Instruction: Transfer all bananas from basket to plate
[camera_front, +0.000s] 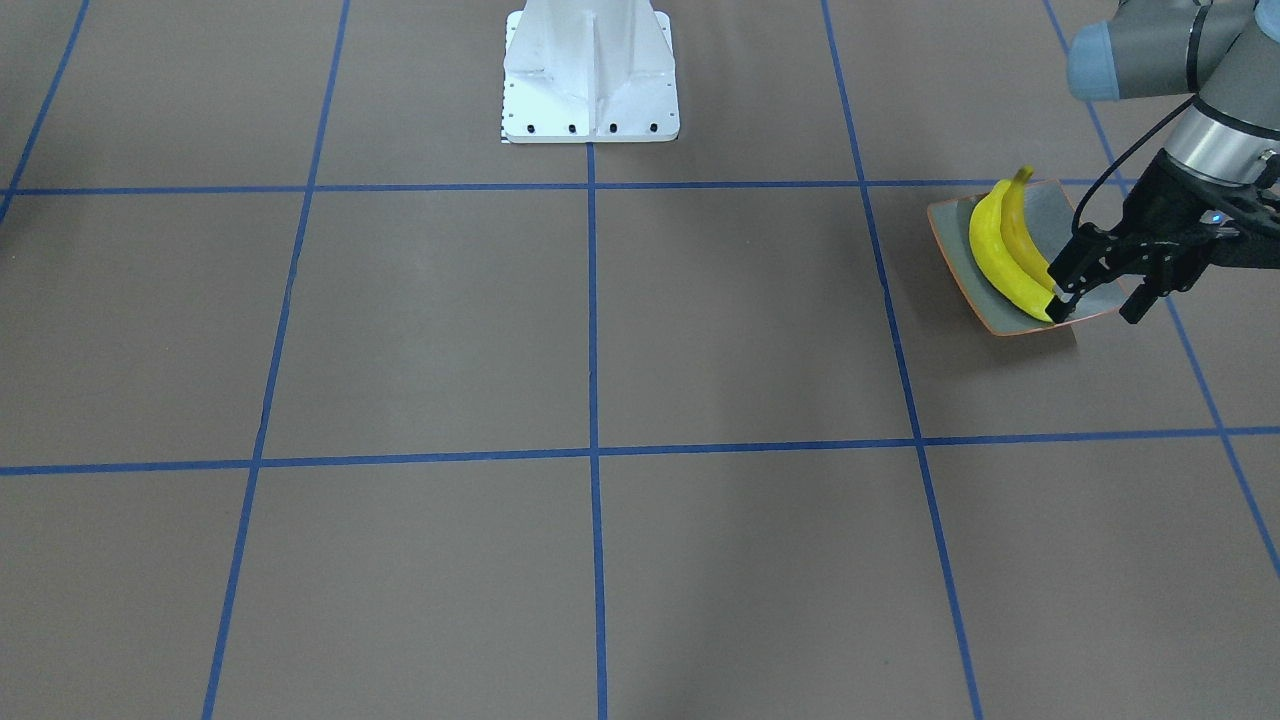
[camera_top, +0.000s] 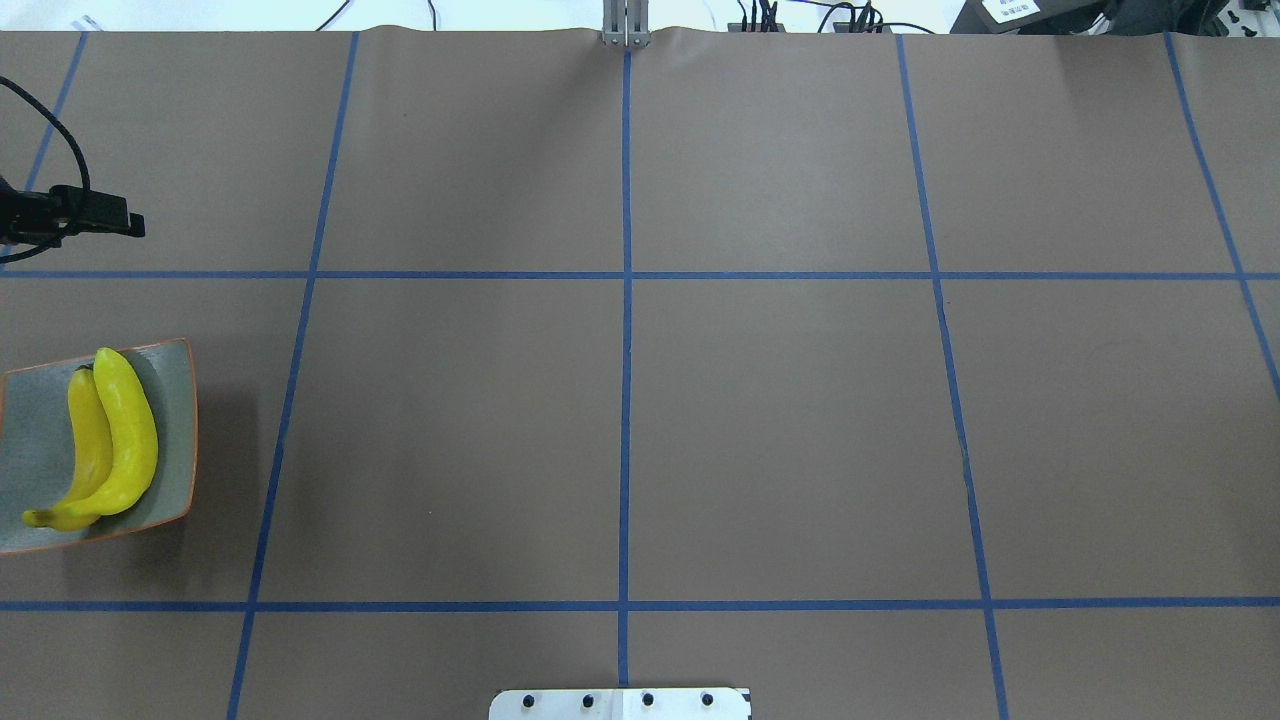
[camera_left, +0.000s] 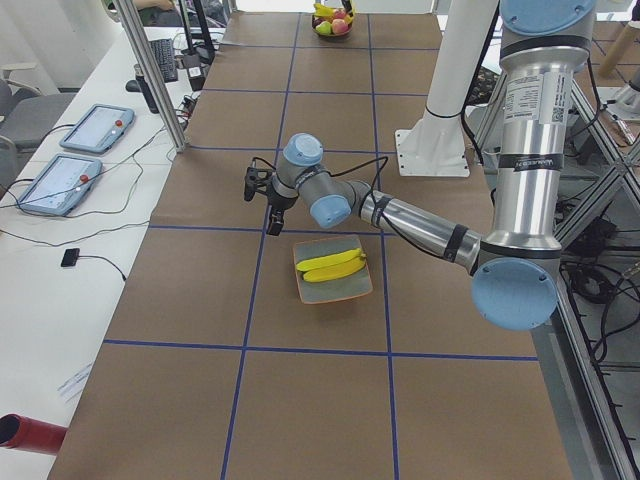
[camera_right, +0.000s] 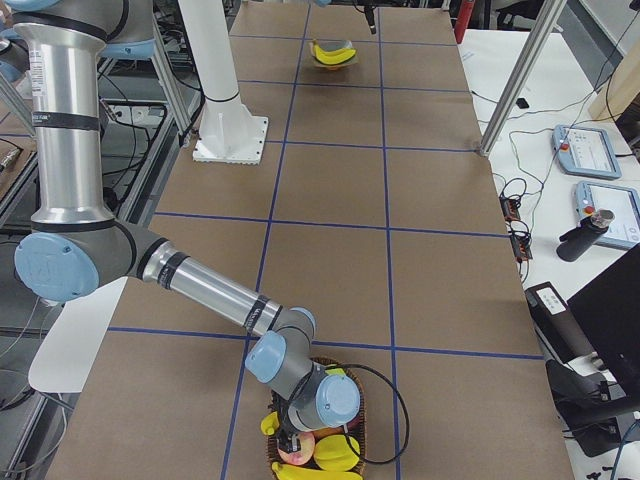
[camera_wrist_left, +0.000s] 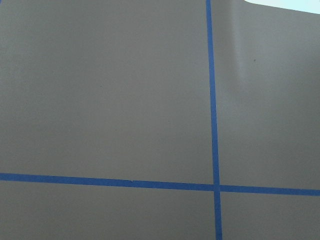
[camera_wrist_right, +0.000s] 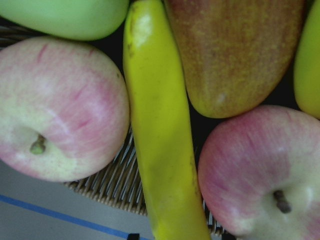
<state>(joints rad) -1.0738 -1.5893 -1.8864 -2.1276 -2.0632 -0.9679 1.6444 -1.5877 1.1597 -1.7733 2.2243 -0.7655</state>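
Two curved yellow bananas on the square grey-green plate, left gripper spread empty just beside. Well apart, right gripper down in the wicker basket, grip unreadable; next, likely clamping another banana.

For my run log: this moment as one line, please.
plate: two bananas | basket: banana among apples | left gripper: open, near plate | right gripper: over basket, state unclear

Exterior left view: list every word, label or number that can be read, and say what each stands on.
Nothing legible.
Label on the left arm's upright silver tube: print too small to read.
Two tablets on the side desk: screens too small to read.
On the bananas and plate: no markings visible.
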